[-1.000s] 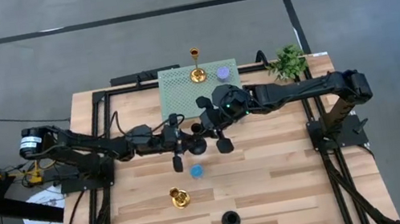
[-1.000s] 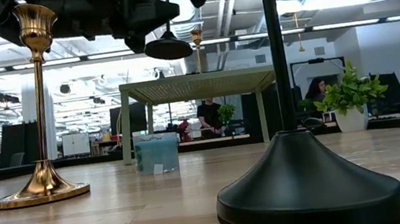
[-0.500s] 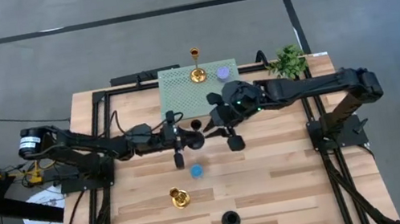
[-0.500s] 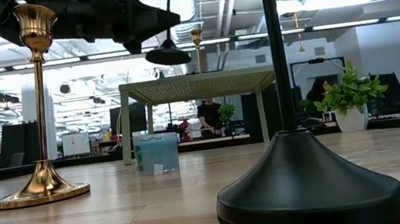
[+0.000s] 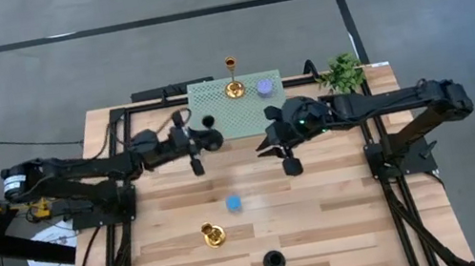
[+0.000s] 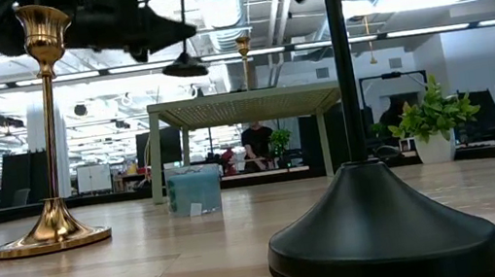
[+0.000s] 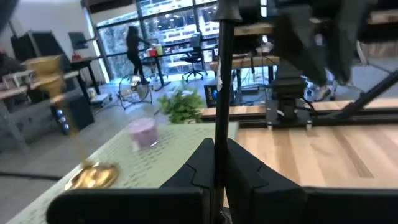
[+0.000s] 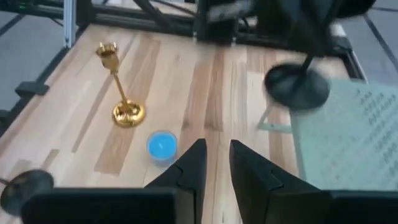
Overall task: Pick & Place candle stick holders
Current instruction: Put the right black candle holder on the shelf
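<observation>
My left gripper (image 5: 197, 145) is shut on a black candle stick holder, whose round base (image 5: 208, 120) hangs by the left edge of the pale green stand (image 5: 240, 118). My right gripper (image 5: 278, 153) hovers open to its right with nothing between its fingers (image 8: 214, 168). A gold holder (image 5: 233, 85) and a purple cylinder (image 5: 265, 87) stand on the stand. On the table rest a blue cylinder (image 5: 234, 203), another gold holder (image 5: 213, 236) and another black holder (image 5: 273, 262), each on its base. My left gripper pinches the black holder's slim stem (image 7: 219, 118) between its two fingers (image 7: 198, 167). The fingers come about level from the table's left and lie across the stem. The holder is lifted clear, its base (image 6: 186, 66) lowest, above the table.
A small green plant (image 5: 341, 72) stands at the far right corner beside the stand. Dark frame rails run along the table's left and right sides. Bare wood lies between the blue cylinder and the right edge.
My left gripper has carried the black holder toward the table's far edge, up to the green stand's left edge, still clear of the table. My right gripper has drawn back from it toward the right edge.
</observation>
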